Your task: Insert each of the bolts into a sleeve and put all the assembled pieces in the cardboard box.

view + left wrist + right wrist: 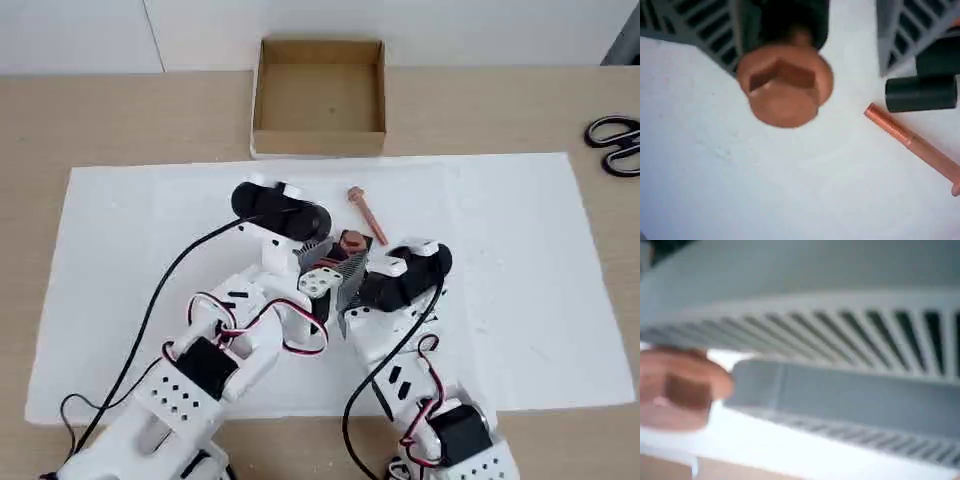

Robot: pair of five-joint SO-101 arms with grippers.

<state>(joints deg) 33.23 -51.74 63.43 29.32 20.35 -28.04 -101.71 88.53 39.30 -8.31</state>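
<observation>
Over the white sheet (520,300), your left pincer (810,70) stands spread around a copper bolt (785,87) backed by a dark sleeve (790,20). Your right pincer (350,278) sits just beside it, grip impossible to tell. A second bolt (912,142) lies loose nearby, apart from the cardboard box (320,143).

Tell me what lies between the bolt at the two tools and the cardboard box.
A second, loose bolt lies flat on the white sheet, between the bolt between the arms and the cardboard box. Nothing else visible stands on that path. A lifted carry would probably clear it.
</observation>
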